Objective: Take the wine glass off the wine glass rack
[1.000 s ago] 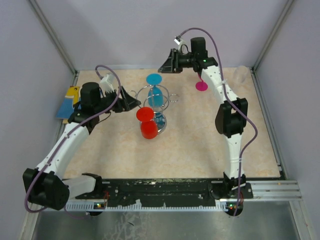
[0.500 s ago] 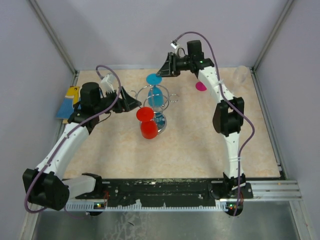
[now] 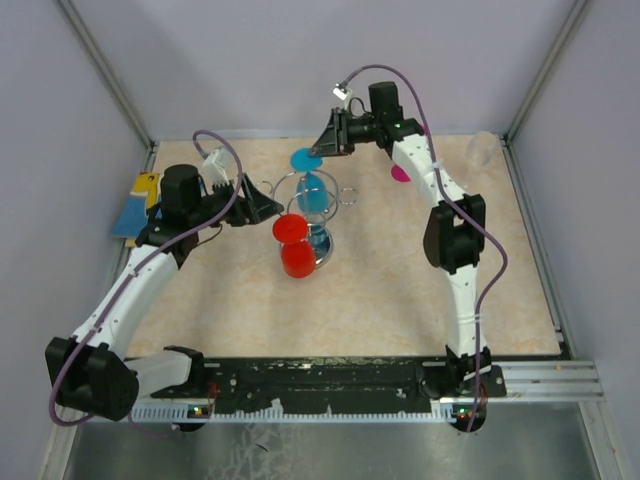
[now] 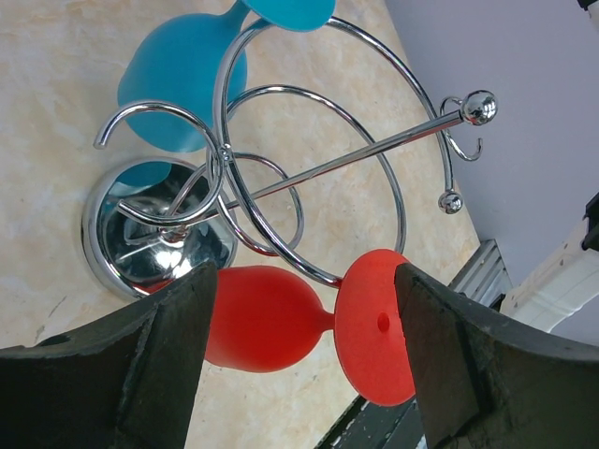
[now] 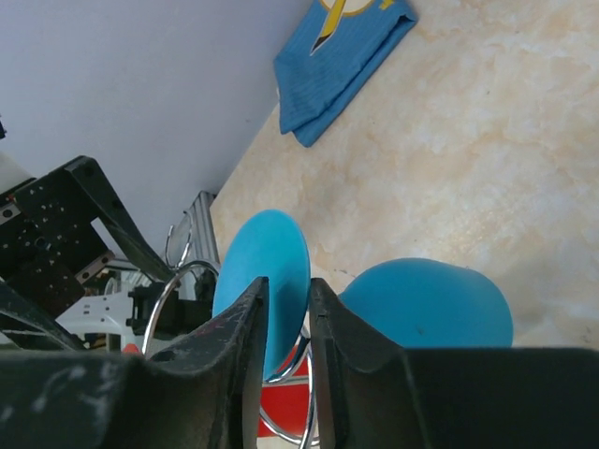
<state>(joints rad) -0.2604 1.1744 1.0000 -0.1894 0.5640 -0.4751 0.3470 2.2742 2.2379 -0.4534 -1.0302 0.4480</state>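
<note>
Beige marbled table (image 3: 380, 290) — wine glass rack (image 4: 150, 251), blue cloth (image 3: 135, 207)

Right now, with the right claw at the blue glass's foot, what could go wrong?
1. The right claw shows only a narrow gap at the thin foot of the blue wine glass; a hold on that edge could slip.
2. That glass hangs in the wine glass rack, which nothing holds: the left claw is open beside it. A skewed pull might tip the rack.
3. The red wine glass on it could fall too.
</note>
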